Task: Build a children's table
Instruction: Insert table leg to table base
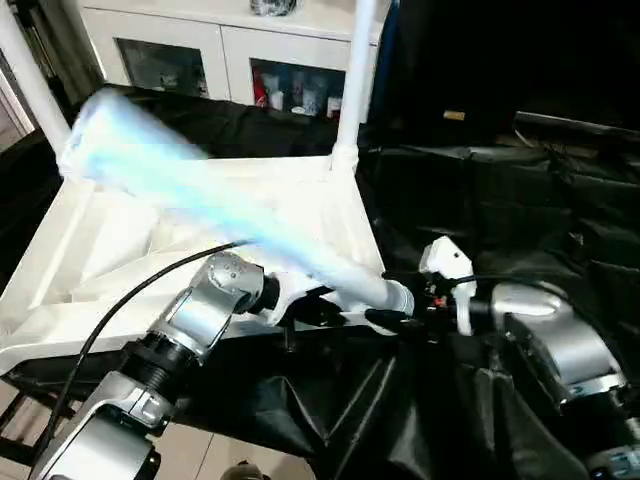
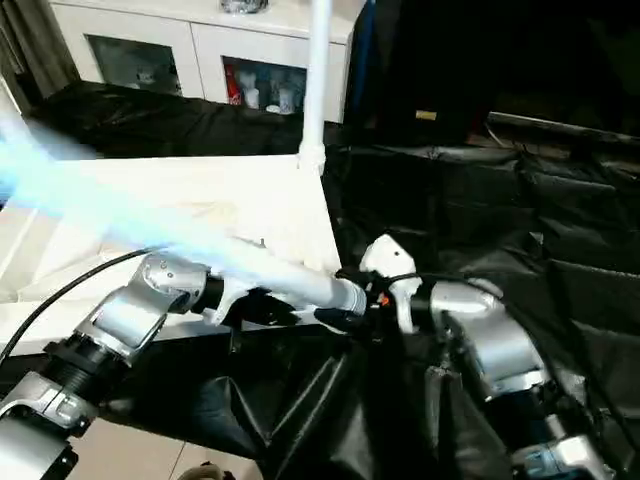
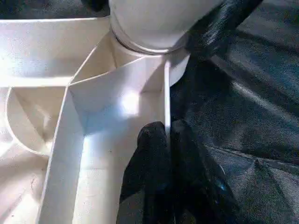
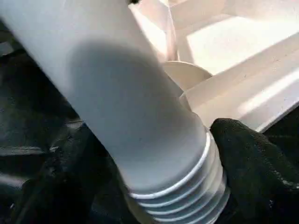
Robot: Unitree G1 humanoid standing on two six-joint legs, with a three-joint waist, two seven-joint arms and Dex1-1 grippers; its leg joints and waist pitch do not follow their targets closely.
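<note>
The white tabletop lies underside up on the black-draped work table. White legs stand upright at its far right corner and far left corner. A third leg slants up to the left over the tabletop. Its threaded end is at the near right corner socket; I cannot tell whether it is seated. My right gripper is shut on that end, with black fingers on both sides. My left gripper is shut on the tabletop's thin rim wall beside that corner.
A white cabinet with glass doors stands behind the work table. Loose black cloth hangs over the table's near edge. Light floor shows below on the left. My left arm's black cable runs across the tabletop.
</note>
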